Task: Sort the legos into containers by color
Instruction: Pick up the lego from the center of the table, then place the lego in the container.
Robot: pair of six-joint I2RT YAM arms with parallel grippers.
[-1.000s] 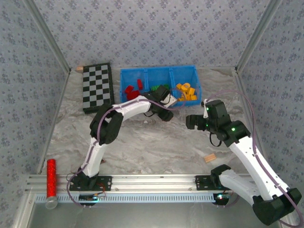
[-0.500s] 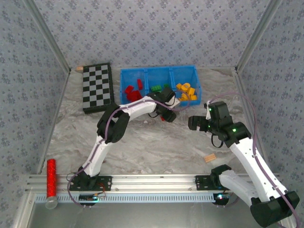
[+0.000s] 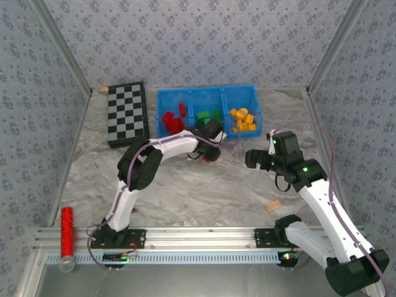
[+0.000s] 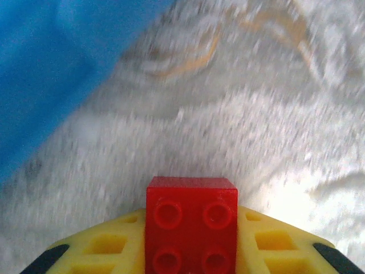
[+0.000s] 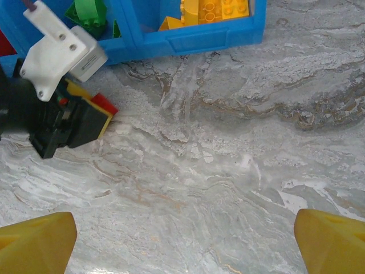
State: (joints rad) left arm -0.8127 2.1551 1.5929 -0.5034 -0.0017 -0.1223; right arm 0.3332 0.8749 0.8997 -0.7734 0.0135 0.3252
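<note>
Far left, near the front rail, a red cylinder point(image 3: 66, 232) is lying untouched. A checkerboard point(image 3: 127, 114) is lying flat at the back of the worktop point(image 3: 185, 185). Neither is part of the sort.

Just right of the board, the blue tray point(image 3: 206, 90) is holding red bricks point(image 3: 172, 118) in its left compartment, green bricks point(image 3: 209, 115) in the middle and orange-yellow bricks point(image 3: 242, 119) on the right. No colour appears to be mixed in with another.

The left hand point(image 3: 209, 152) is working just in front of the tray's near wall, below the middle compartment. A second ago its jaws were standing apart there; they are now pinching a square red brick point(image 4: 191, 225) between the yellow fingers point(image 4: 114, 251), studs facing the wrist camera. The hand has also shifted slightly leftward since then. The wrist view is blurred, so I cannot tell whether the brick is clear of the worktop. Judgement: the pick is made, and the carry to the left compartment is the step in hand.

The right hand point(image 3: 252, 159) is hovering over bare worktop to the right, fingers spread wide and holding nothing, as it was a second ago.

In front of that, toward the front rail, a wooden block point(image 3: 273, 205) is lying near the right arm's base. No loose bricks are showing on the worktop, so the sort looks close to finished.
</note>
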